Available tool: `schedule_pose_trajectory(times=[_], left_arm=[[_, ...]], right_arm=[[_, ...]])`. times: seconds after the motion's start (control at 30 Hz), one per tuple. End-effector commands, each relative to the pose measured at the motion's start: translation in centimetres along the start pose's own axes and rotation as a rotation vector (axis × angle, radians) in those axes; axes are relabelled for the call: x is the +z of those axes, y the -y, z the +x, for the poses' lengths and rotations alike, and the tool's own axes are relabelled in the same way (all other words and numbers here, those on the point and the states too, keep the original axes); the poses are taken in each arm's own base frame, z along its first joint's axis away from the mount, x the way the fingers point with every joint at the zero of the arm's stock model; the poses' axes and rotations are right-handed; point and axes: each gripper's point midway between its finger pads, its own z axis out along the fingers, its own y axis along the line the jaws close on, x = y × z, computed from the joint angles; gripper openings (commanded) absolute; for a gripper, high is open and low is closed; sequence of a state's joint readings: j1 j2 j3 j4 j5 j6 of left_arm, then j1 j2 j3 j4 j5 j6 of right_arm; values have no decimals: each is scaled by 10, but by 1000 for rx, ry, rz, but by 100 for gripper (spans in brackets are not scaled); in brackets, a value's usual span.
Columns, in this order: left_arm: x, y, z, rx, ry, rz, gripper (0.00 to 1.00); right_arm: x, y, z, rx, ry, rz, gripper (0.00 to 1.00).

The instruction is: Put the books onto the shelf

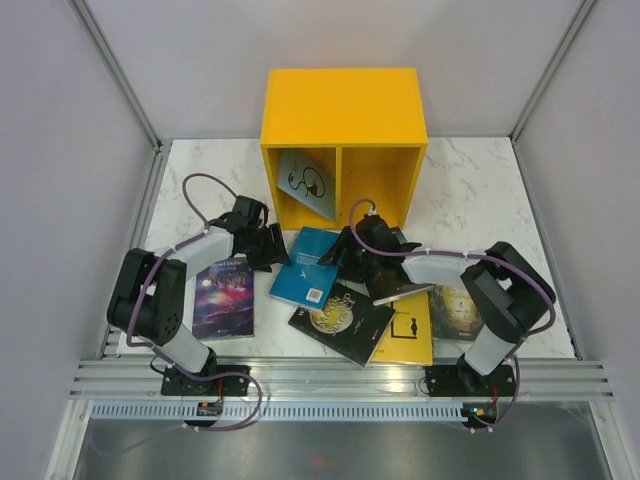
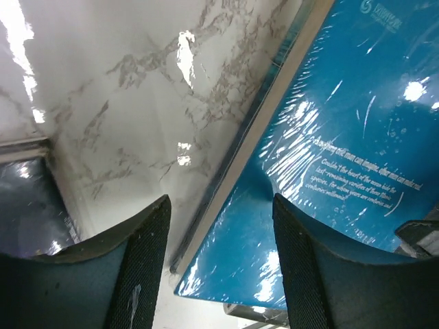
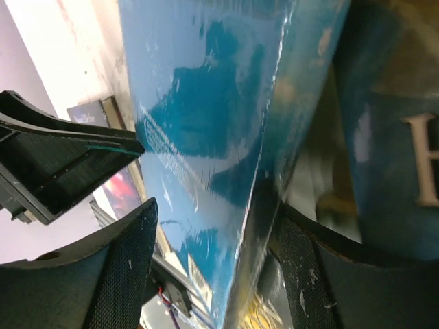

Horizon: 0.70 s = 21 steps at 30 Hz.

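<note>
The yellow shelf [image 1: 343,120] stands at the back, with a light blue cat book [image 1: 307,182] leaning in its left compartment. A teal book [image 1: 308,266] lies in front of it between my two grippers. My left gripper [image 1: 268,245] is open, and the teal book's corner [image 2: 260,253] sits between its fingers [image 2: 147,260] without being clamped. On the opposite side my right gripper [image 1: 350,255] is open too. The book's edge [image 3: 226,205] runs between its pads [image 3: 130,267]. A purple book [image 1: 224,296], a black book [image 1: 340,318], a plain yellow book [image 1: 408,330] and a dark book [image 1: 455,310] lie flat on the table.
The marble tabletop [image 1: 470,190] ends at a metal rail [image 1: 340,378] by the arm bases. Grey walls close in the left, right and back. The shelf's right compartment [image 1: 378,185] holds nothing. The right arm [image 1: 440,268] reaches over the yellow and dark books.
</note>
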<state>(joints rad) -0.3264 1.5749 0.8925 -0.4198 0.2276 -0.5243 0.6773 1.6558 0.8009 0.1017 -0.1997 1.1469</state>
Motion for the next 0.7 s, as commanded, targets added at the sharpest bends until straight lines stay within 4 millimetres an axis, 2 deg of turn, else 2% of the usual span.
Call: schedule_pose_trajectory(times=[0.0, 0.17, 0.27, 0.3, 0.4, 0.43, 0.47, 0.5, 0.6, 0.67], left_arm=[[13, 12, -5, 65, -7, 95, 64], [22, 20, 6, 81, -40, 183, 63], [21, 23, 15, 89, -62, 219, 61], [20, 23, 22, 91, -79, 233, 61], [12, 26, 28, 89, -81, 262, 61], [7, 28, 28, 87, -74, 272, 61], [4, 28, 31, 81, -83, 269, 61], [2, 27, 31, 74, -80, 260, 62], [-11, 25, 29, 71, -67, 225, 63], [-23, 29, 24, 82, -37, 223, 64]], right_arm=[[21, 53, 8, 23, 8, 186, 72], [42, 59, 22, 45, 1, 189, 69], [44, 59, 22, 48, 24, 189, 56], [44, 59, 21, 53, 34, 190, 46], [39, 57, 16, 51, 67, 183, 25], [37, 52, 14, 46, 75, 170, 22], [35, 50, 13, 41, 79, 164, 9], [33, 50, 12, 28, 82, 163, 0], [13, 37, 10, -6, 99, 130, 0], [0, 40, 7, -20, 124, 149, 0]])
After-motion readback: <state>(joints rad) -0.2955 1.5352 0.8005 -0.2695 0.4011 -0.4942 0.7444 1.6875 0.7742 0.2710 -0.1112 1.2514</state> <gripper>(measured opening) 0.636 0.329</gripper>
